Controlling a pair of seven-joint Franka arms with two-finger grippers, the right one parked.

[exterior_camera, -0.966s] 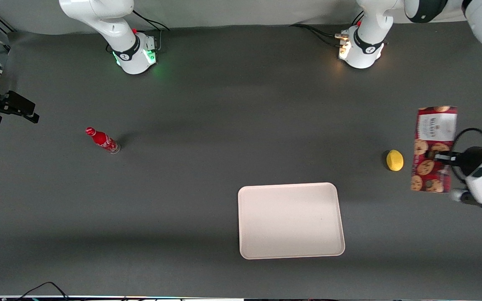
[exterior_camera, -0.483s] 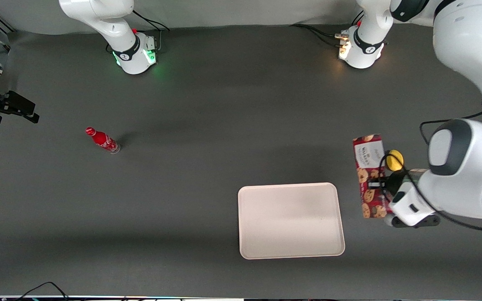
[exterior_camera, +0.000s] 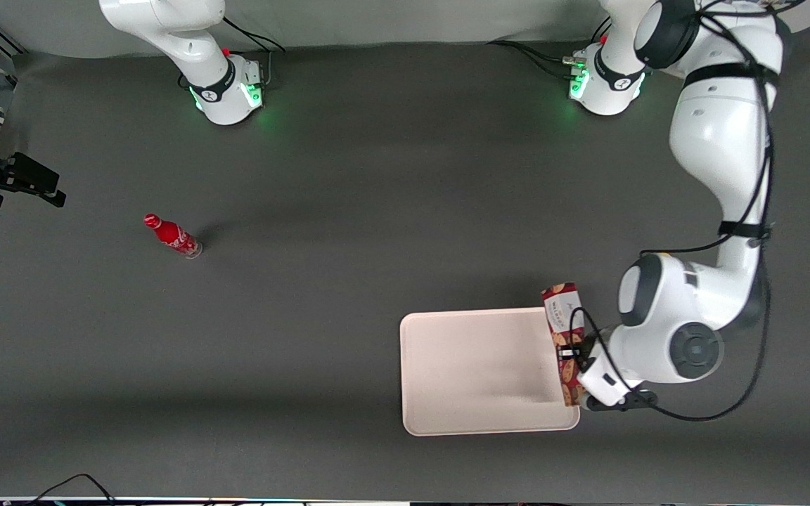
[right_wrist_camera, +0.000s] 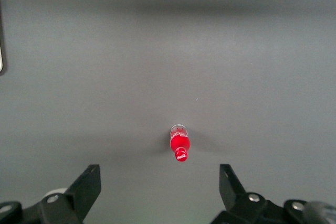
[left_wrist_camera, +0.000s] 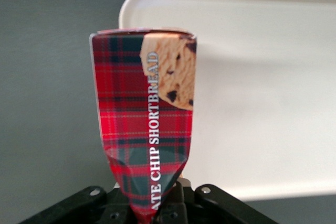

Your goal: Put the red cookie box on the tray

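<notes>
Front view has the gripper (exterior_camera: 571,353) clamped on the red cookie box (exterior_camera: 565,337), held on edge above the tray (exterior_camera: 475,372) at the rim toward the working arm's end. A red bottle (exterior_camera: 173,237) stands well apart, toward the parked arm's end.

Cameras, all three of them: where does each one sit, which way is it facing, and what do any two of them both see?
Front view: high up, looking down on the table; shows both arms, the gripper holding the cookie box at the tray rim.
Left wrist view: on the working arm, facing the box and tray; gripper body shows.
Right wrist view: on the parked arm, facing the bottle; its fingers show.
Shared: front and left wrist see box and tray; front and right wrist see the bottle.
</notes>
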